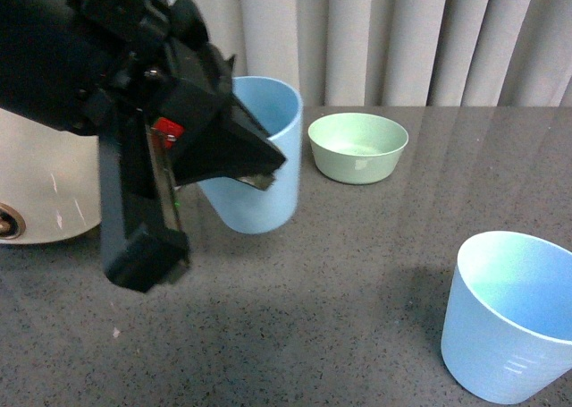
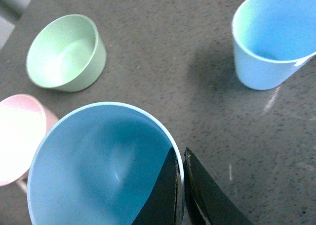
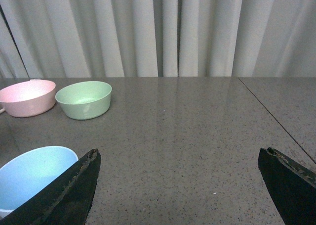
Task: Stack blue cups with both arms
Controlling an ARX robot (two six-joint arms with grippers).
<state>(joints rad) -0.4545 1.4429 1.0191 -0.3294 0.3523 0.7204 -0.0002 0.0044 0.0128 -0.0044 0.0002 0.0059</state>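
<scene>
Left end effector (image 2: pixel 180 158) is clamping the rim of the first blue cup (image 2: pixel 98 160), with one finger inside the wall, the other outside, and the rim pinched between them. The cup is facing mouth-up at back-left in the front view. Can't tell whether its base is touching the tabletop (image 1: pixel 357 273).

Right end effector (image 3: pixel 178 158) is hanging with its fingers spread wide apart, gripping nothing. Only bare tabletop is showing between them.

Second blue cup (image 1: pixel 509 322) is standing upright on the tabletop at front-right, well apart from the clamped one. In the right wrist view it is sitting just outside the gap, partly hidden behind one finger (image 3: pixel 69 195).

Green bowl (image 1: pixel 357 148) is sitting farther back, just right of the clamped cup. Pink bowl (image 3: pixel 27 96) is sitting beside the green one, near but not touching. Grey curtain (image 3: pixel 163 32) is hanging behind the tabletop.
</scene>
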